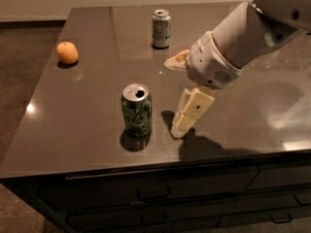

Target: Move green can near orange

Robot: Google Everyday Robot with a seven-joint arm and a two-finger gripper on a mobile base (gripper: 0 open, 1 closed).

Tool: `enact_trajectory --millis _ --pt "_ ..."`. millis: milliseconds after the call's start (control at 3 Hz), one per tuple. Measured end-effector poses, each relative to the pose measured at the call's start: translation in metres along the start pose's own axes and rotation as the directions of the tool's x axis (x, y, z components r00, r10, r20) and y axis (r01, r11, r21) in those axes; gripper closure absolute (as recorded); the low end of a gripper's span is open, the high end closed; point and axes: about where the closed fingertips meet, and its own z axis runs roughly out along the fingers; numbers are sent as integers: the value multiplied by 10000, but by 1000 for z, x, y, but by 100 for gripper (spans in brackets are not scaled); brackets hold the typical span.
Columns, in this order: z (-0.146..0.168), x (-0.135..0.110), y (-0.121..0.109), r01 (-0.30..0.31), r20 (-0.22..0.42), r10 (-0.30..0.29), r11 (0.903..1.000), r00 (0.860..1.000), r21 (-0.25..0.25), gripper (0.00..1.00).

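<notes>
— The hand point(174, 97) is seen spread open, nothing gripped, one fingertip set near the green can point(136, 109).
— That can, dark-patterned and silver-topped, is stood upright on the bench point(87, 125), well apart from the orange point(67, 52).

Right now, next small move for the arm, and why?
Probably ease the end effector left to the green can: it hangs just right of the upright can, apart from it, and the orange lies far off near the table's back-left edge.
</notes>
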Motion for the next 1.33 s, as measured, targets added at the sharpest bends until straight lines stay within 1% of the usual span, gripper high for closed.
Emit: enact_trajectory --millis 333,667,1000,1333 --pt "25 -15 -1 342 386 -315 9969 9988 -712 0" --pt "33 -21 -3 478 592 -421 9940 9974 -980 18" --pt "34 -29 -1 583 770 -499 9922 9958 -1101 42" --pt "37 -44 3 868 1017 -738 9878 9921 -1291 65"
